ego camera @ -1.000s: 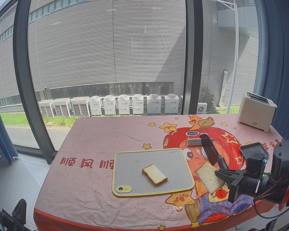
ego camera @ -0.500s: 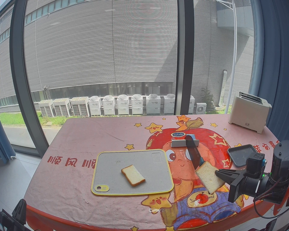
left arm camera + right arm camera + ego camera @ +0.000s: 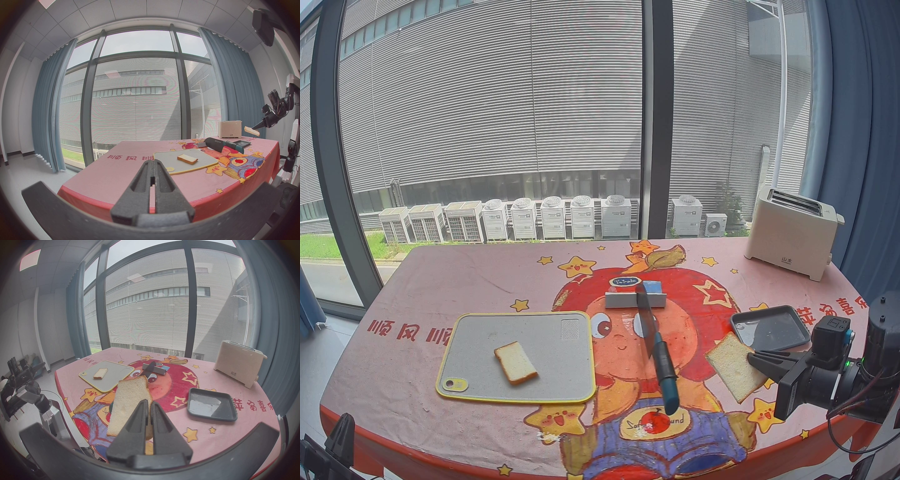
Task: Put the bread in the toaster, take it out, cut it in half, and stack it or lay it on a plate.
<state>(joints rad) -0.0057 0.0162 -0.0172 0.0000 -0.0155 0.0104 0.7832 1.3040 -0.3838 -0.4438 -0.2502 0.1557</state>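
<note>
My right gripper [image 3: 755, 362] [image 3: 149, 405] is shut on a slice of bread [image 3: 733, 367] [image 3: 130, 405], held above the table's front right part. A second, smaller slice [image 3: 515, 362] [image 3: 100, 373] lies on the grey cutting board [image 3: 487, 340] [image 3: 115, 377]. The cream toaster [image 3: 794, 233] [image 3: 239, 362] stands at the table's far right corner. A dark rectangular plate [image 3: 770, 327] [image 3: 211, 404] lies between the toaster and my right gripper. A knife with a blue handle [image 3: 657, 350] rests with its blade on a small holder [image 3: 634, 299]. My left gripper [image 3: 153, 168] is shut, empty, low and off the table's left front.
The table carries a pink cartoon cloth [image 3: 487, 281]. A large window with a dark post [image 3: 653, 119] stands behind it, and a blue curtain [image 3: 856, 144] hangs close behind the toaster.
The head camera has turned right, so everything on the table slid left in the picture. My right gripper holds the bread in the same place in the view.
</note>
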